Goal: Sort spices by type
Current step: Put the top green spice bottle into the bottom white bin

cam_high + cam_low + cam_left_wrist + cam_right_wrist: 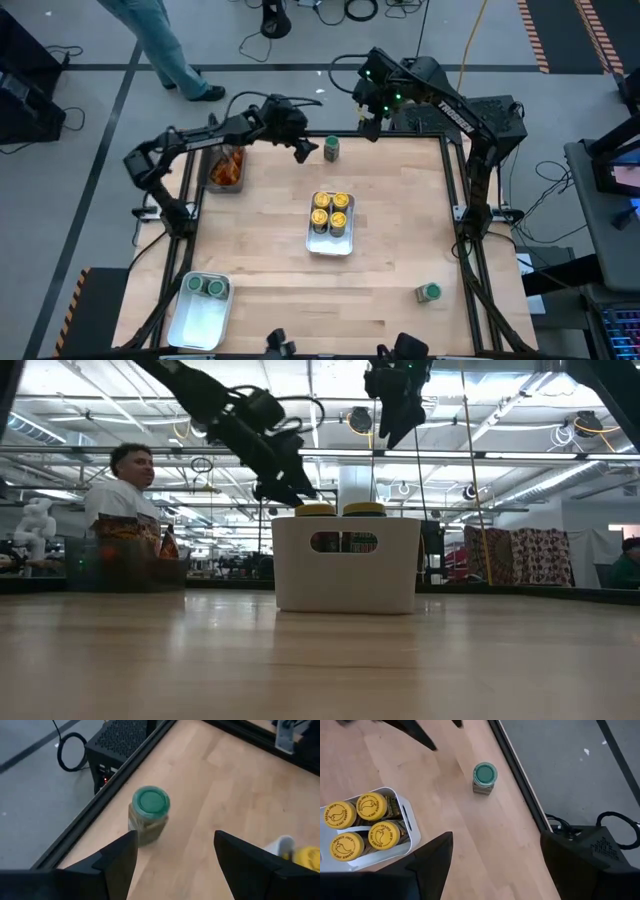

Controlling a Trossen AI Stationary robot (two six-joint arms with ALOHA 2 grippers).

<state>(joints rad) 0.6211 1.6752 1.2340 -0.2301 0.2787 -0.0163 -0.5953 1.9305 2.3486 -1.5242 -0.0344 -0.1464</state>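
High view: yellow-lidded jars (331, 211) in white tray (330, 246).

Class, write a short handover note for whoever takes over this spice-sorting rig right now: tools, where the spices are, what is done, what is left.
Left tool: open, empty, beside the green-lidded jar at the far edge.
Right tool: open, empty, raised over the far edge.
Done: four yellow-lidded jars in the centre white tray; two green-lidded jars in the near-left white tray; orange-brown packets in the dark bin.
Left: the far-edge jar and the green-lidded jar near the right edge, both loose on the wooden table.
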